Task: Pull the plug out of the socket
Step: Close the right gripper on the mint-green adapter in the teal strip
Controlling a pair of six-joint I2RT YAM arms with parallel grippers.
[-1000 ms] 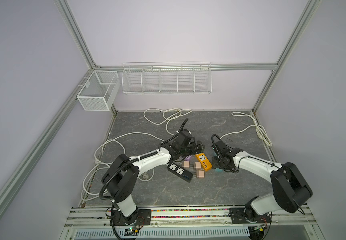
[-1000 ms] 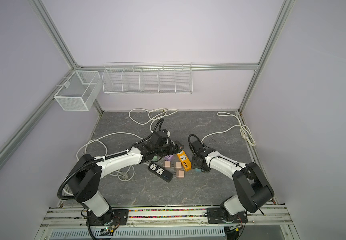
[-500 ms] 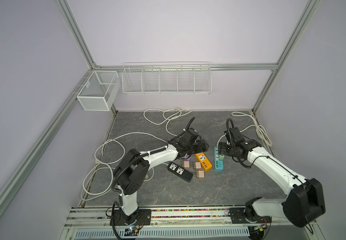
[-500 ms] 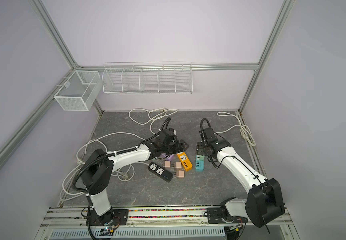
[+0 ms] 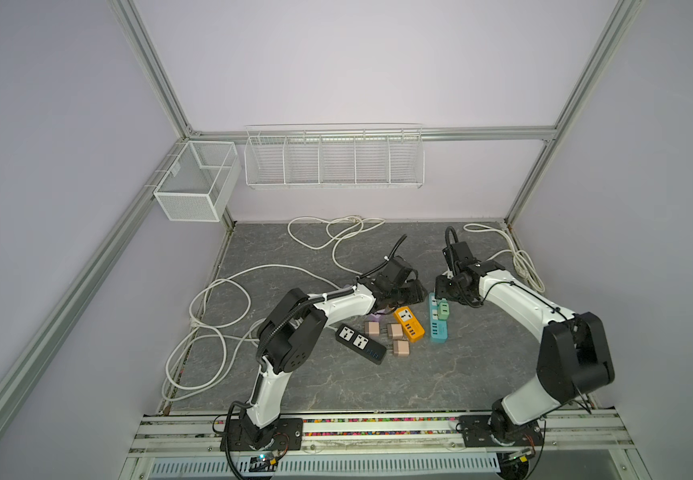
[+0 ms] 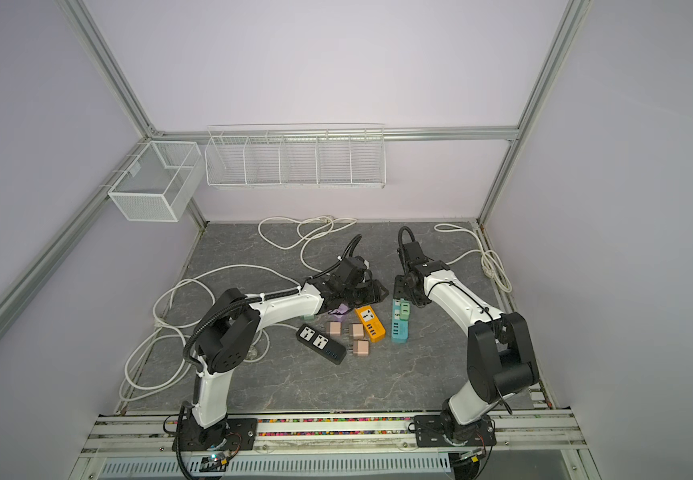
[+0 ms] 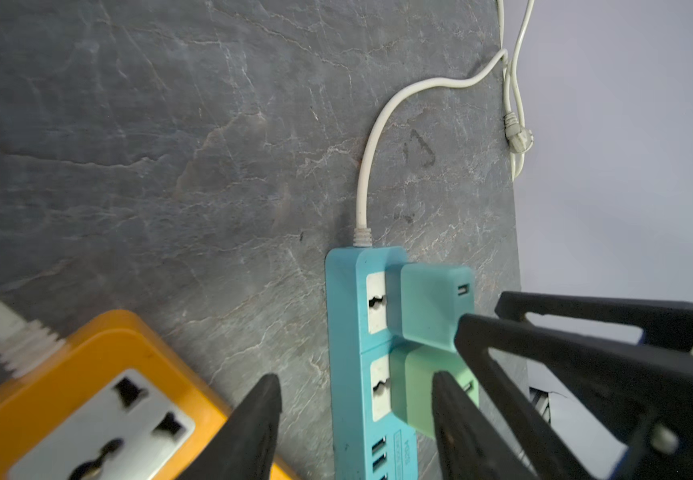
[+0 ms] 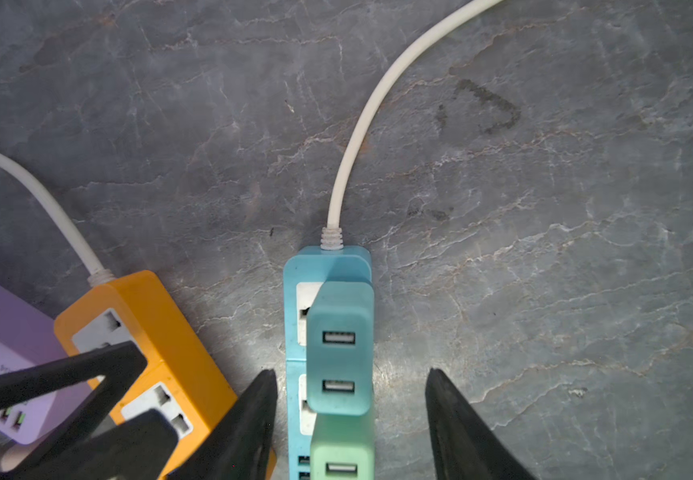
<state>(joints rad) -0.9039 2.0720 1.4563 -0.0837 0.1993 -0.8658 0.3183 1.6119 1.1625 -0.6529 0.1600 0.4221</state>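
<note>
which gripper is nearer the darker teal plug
Right. The right gripper has a finger on each side of the teal plug; the left gripper is off to the left of the blue strip, by the orange strip.

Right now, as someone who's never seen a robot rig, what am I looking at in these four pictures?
Two white-and-black robot arms stand at a grey stone-patterned table. Two pictures look down from overhead; the other two come from a camera on each arm's wrist, so black gripper fingers poke in. On the table lie a long blue power strip carrying a teal plug-in adapter and a light green plug-in adapter, an orange power strip, a black power strip, three loose beige adapters and white cables. The left gripper hovers by the orange strip and the right gripper over the blue strip, jaws apart. Nothing is held.
</note>
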